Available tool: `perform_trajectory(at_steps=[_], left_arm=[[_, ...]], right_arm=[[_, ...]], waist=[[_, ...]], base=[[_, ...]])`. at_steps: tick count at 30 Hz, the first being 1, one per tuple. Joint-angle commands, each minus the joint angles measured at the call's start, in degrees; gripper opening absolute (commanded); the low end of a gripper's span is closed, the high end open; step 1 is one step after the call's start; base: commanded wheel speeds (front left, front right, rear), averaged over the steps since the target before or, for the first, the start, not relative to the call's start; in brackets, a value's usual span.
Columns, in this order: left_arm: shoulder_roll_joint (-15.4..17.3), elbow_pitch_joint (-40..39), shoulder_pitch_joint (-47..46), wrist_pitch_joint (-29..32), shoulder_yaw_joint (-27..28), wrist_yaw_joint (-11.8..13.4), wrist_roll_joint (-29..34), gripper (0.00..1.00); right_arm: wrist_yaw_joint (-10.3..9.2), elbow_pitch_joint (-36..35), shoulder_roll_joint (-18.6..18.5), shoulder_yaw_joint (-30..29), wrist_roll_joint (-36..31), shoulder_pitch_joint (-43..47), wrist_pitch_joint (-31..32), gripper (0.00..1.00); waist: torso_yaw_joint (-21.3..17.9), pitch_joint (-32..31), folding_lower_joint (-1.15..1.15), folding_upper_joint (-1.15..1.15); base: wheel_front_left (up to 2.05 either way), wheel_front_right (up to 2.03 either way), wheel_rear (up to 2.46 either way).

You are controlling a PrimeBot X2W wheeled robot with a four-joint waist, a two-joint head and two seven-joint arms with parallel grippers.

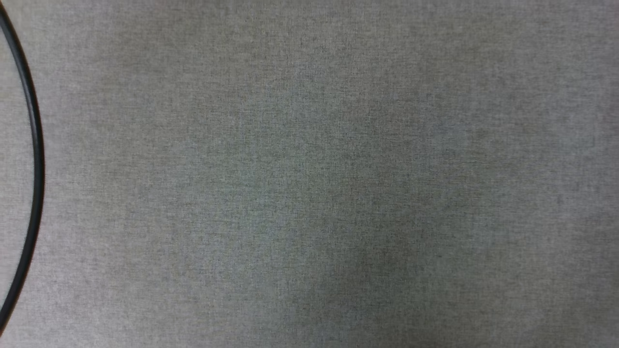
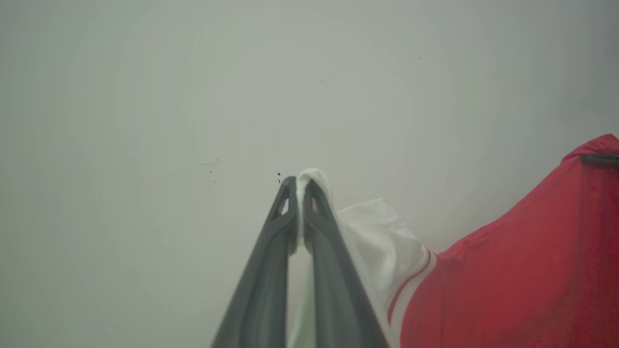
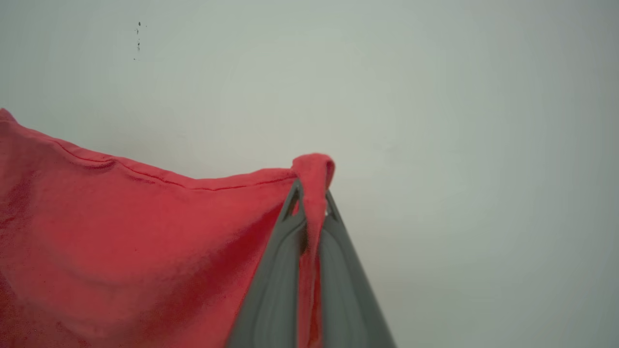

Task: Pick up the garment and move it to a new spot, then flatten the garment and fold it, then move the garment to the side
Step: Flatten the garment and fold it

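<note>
The red jersey garment [image 2: 522, 270], soft knit with a white short sleeve [image 2: 382, 232] edged in red-and-white striped trim, hangs off the surface, strung between the two arms. The left gripper [image 2: 299, 181] has its long dark fingers pinched tight on a fold of that white sleeve, a nub of cloth poking out past the tips. The right gripper [image 3: 312, 193] is clamped just as tightly on a bunched bit of the red stitched hem [image 3: 193, 183].

From the left gripper the cloth runs off to that view's right, and from the right gripper it runs off to that view's left. So the garment's long axis lies from one gripper to the other, with a sagging top edge between them. Neither arm is nearer, since both hold an end. To my eye the next move, setting it down and spreading it, depends on drawing the two ends apart along that line.

Behind the cloth is a pale, smooth grey-green surface [image 2: 145, 96] with a few dark specks [image 2: 210, 169]; I can't tell whether it is a wall or a tabletop. Below the head camera lies a grey woven cloth surface [image 1: 309, 174], with a thin black curved cable [image 1: 35, 145] arcing along its left edge. That cable looks like the only likely snag.
</note>
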Motion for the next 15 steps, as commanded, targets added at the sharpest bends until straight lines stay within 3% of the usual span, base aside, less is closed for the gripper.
perform_trajectory(at_steps=[1, 6, 15], left_arm=[[-0.1, 1.4, -1.3, -0.8, -0.4, 0.0, -0.4, 0.0], [0.8, 6.2, -1.1, -3.7, -2.0, 0.0, -1.4, 0.0], [3.8, 7.9, 11.0, -8.5, -5.7, 0.0, -6.5, 0.0]], right_arm=[[-0.08, 1.3, 0.2, 0.9, -0.4, -1.4, -0.8, 0.0], [-0.08, 5.7, -0.4, 4.1, 1.0, -3.1, -3.2, 0.0], [-0.08, 9.5, -2.7, 13.0, 7.0, 5.9, -8.0, 0.0]], waist=[[0.1, 0.6, -0.01, 0.0], [0.4, 1.9, -0.01, 0.0], [0.5, 2.4, -0.01, 0.0]], base=[[0.0, 0.0, 0.0], [0.0, 0.0, 0.0], [0.0, 0.0, 0.0]])
